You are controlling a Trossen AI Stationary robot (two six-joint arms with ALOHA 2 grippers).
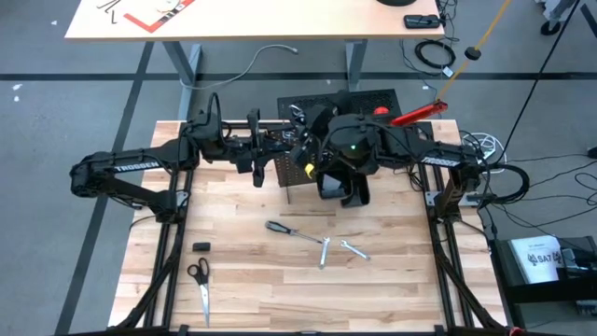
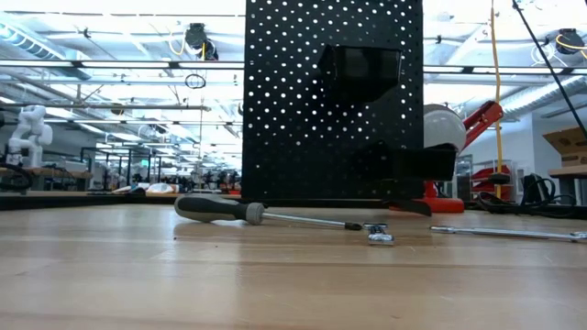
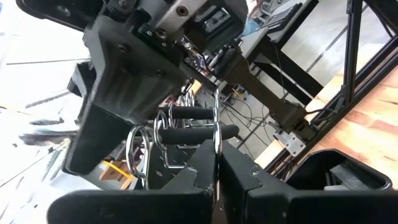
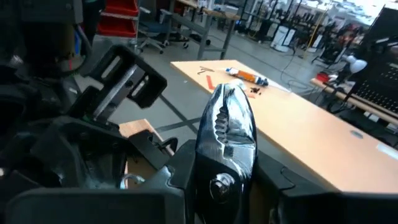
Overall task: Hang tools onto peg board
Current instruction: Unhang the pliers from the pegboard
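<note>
Overhead, arms hide peg board (image 1: pixel 322 103), pliers (image 4: pixel 227 140) handles unseen.

Stood upright at the table's (image 1: pixel 280 289) far edge: peg board (image 2: pixel 303 110). Lay before it, mid-table: screwdriver (image 1: pixel 292 232), then two wrenches (image 1: pixel 354 249) to its right. Sat near the front left corner: scissors (image 1: pixel 201 284). Hovered together just before the board: both claws.

Even overhead light washed the wooden table (image 1: pixel 280 280), with only soft, short shadows under the screwdriver (image 1: pixel 294 233). At table height the bright ceiling strips turned the peg board (image 2: pixel 332 101) into a dark silhouette. The left wrist picture was blown out white at one edge. Close-up, the pliers (image 4: pixel 229 140) blurred, glare on their metal.
</note>
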